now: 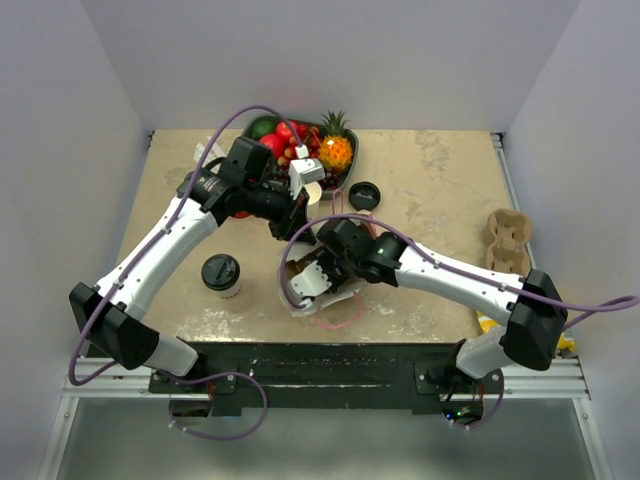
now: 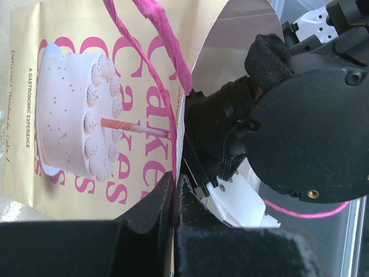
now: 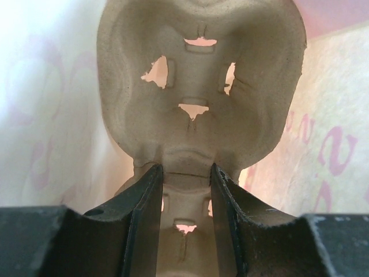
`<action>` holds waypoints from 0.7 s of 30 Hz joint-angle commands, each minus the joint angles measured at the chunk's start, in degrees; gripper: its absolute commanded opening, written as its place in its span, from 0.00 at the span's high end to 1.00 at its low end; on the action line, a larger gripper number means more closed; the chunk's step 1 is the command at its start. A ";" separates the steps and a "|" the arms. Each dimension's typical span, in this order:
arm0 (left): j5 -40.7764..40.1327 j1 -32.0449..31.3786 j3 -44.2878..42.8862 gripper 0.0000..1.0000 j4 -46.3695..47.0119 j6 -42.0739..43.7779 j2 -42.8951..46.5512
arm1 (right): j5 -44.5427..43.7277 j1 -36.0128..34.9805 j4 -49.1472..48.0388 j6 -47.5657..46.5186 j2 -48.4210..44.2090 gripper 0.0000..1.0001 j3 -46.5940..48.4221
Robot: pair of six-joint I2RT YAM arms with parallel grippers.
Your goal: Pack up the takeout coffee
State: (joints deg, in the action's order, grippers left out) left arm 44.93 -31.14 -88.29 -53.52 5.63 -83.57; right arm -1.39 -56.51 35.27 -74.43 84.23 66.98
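- From above: shows the takeout coffee (image 1: 221, 273), black lid on, standing upright on the table (image 1: 440, 180) at lower left of centre. Sits well apart from the paper bag (image 1: 340, 300) at lower centre, so not yet packed.
- Also shows a loose black lid (image 1: 363, 195) above the bag and a spare pulp tray (image 1: 505, 232) near the right edge.
- From the left wrist: shows the left gripper (image 2: 174, 187) at bottom centre, fingers pressed fully together on the bag's gold rim, likely to keep the mouth open and steady. Fills the right half with the right arm (image 2: 311, 115) reaching inside.
- From the right wrist: shows the right gripper (image 3: 185, 173) at bottom centre, narrowly parted and clamped on the middle ridge of a cup carrier (image 3: 202, 109) inside the bag, probably to seat it as a base for the coffee.
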 commanded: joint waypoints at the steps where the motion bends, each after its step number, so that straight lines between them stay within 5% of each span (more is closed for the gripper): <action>1: 1.74 0.46 -2.59 1.00 0.34 0.70 -0.28 | 1.74 0.70 -1.52 -0.02 0.76 1.00 -0.19; 21: 2.80 0.55 -2.85 1.00 -0.71 2.19 -0.89 | -4.41 2.63 -14.44 3.16 6.21 1.00 -6.43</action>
State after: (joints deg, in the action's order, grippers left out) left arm 46.02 -31.14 -88.49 -54.87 6.98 -84.23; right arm -3.99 -54.92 23.68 -72.84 88.14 60.12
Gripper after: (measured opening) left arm 0.035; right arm 0.381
